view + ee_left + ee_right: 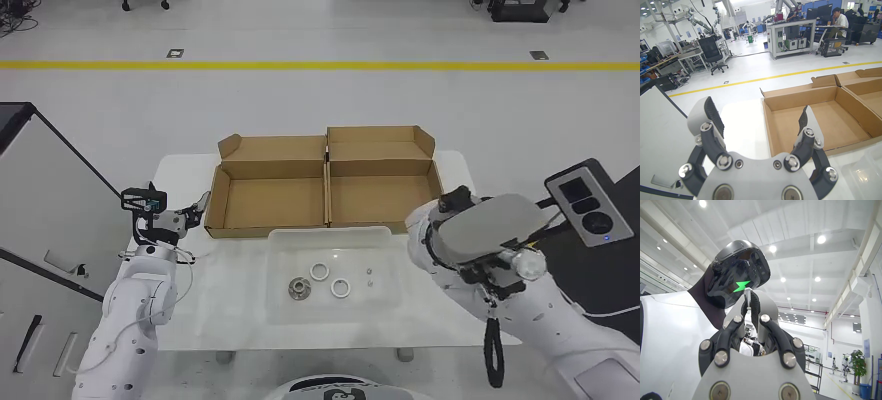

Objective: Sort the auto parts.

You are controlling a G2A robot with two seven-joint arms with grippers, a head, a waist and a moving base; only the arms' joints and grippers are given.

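Top view: a clear plastic tray [330, 236] lies at the middle of the white table [230, 295]. It holds five loose parts. There are two white rings [321, 271], one grey metal hub [298, 289] with a round flange at 9 o'clock of the nearer ring, and two tiny bits [369, 270] toward 3 o'clock, too small to make out. At 12 o'clock of the tray sit two open brown cardboard boxes, the left box [265, 200] and the right box [385, 195], touching side by side with their flaps raised. The left gripper [192, 213] hangs at 10 o'clock of the tray, just beside the left box's outer wall. The right arm [445, 255] stands at 3 o'clock of the tray.

Left wrist view: the left gripper is spread wide, with nothing between its ribbed black pads [713, 113].

Right wrist view: the right gripper [750, 302] points upward, off the table, and pinches one thin, threaded metal bolt [747, 294] whose head pokes past the fingertips.
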